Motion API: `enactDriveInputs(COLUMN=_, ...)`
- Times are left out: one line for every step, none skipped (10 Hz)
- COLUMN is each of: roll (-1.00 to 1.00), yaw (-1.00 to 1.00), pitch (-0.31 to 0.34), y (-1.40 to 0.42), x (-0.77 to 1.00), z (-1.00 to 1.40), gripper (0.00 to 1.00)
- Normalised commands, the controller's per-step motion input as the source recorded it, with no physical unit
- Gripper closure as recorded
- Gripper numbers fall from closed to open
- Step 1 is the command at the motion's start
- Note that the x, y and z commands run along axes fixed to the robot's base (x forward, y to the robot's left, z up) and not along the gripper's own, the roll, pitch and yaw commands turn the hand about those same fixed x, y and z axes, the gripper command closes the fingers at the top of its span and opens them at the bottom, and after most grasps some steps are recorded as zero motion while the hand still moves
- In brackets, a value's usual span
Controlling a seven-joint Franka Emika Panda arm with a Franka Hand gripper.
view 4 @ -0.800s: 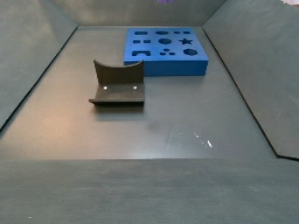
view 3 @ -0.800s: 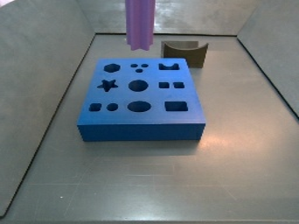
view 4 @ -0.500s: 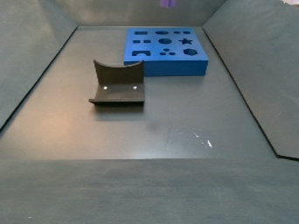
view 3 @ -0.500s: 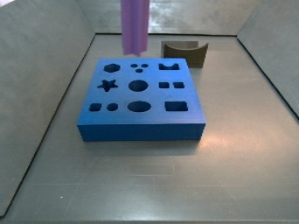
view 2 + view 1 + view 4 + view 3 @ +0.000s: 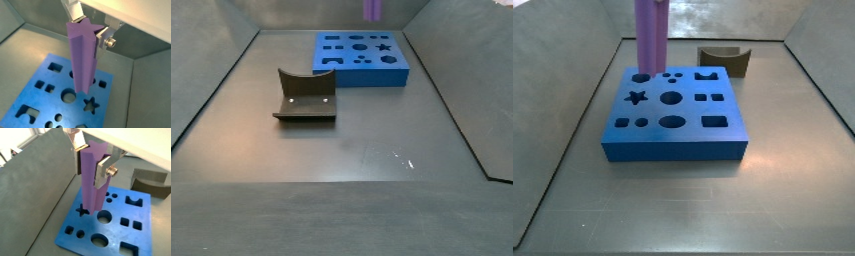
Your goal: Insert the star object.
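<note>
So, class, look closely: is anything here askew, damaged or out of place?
Nothing stands out. The gripper holds the star object upright above the blue block; the olive notched block sits apart.

Gripper (image 5: 91, 158), seen in both wrist views directly beneath the camera mount. 2 flat silver finger plates (image 5: 105, 36) with dark pads on the inner faces. 1 round silver screw head with washer (image 5: 111, 171) sits on the outer side of 1 plate. A pale, off-white housing edge runs above the fingers.
</note>
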Motion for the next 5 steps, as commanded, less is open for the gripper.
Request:
enactDriveInputs(roll=-0.30, yaw=-0.34, pitch=-0.201, y=0.30, x=-0.58, z=-0.49, gripper=1.00)
enactDriveInputs(roll=-0.26, yaw=-0.54, pitch=-0.166, y=0.11, x=-0.63, z=-0.58, gripper=1.00)
enactDriveInputs(roll=-0.13, yaw=-0.67, pitch=-0.127, y=0.07, x=-0.57, z=-0.51, gripper=1.00)
enactDriveInputs(roll=0.00, yaw=-0.84, pitch=-0.054, y=0.06, x=-0.43, z=-0.41, gripper=1.00)
enactDriveInputs(roll=0.00, yaw=-0.91, pitch=-0.023, y=0.04, x=-0.33, z=-0.33, gripper=1.00)
